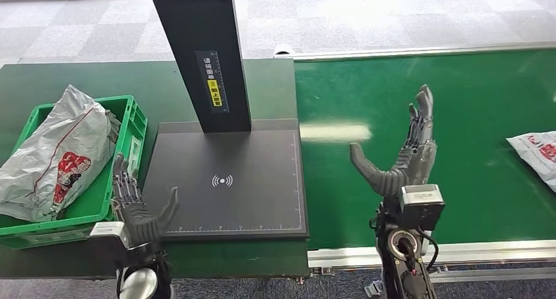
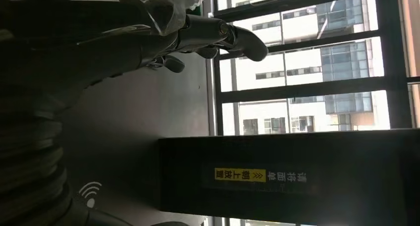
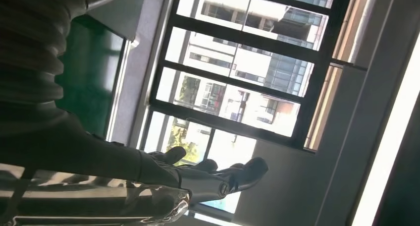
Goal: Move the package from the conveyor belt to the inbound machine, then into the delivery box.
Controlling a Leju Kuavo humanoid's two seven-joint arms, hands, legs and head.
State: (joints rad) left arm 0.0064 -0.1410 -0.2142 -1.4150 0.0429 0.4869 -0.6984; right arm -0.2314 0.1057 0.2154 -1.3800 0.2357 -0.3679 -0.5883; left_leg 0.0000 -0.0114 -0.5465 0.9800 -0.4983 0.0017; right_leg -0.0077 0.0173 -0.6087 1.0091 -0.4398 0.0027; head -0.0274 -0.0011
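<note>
From the head view the whole layout is easy to read: the green conveyor belt (image 1: 459,148) runs along the right, the black inbound machine (image 1: 226,181) with its upright post sits in the middle, and the green delivery box (image 1: 134,125) is at the left on the table (image 1: 39,82). One grey package (image 1: 56,158) already lies in the box, and another package (image 1: 534,155) sits on the belt at the far right edge of frame, partly cut off.

The right hand (image 1: 403,155) hovers over the belt with fingers (image 1: 423,109) spread and thumb out, holding nothing, well apart from that belt package, with bare belt between them. The left hand (image 1: 138,207) is at the near-left corner of the machine's plate, just beside the box wall, fingers apart and empty too.

The wrist cams add different stuff: the left wrist view catches the post's yellow label (image 2: 240,175) and the plate's wireless symbol (image 2: 89,194) up close, while the right wrist view mostly looks at windows (image 3: 237,92) beyond the right hand's fingertips (image 3: 247,171).
</note>
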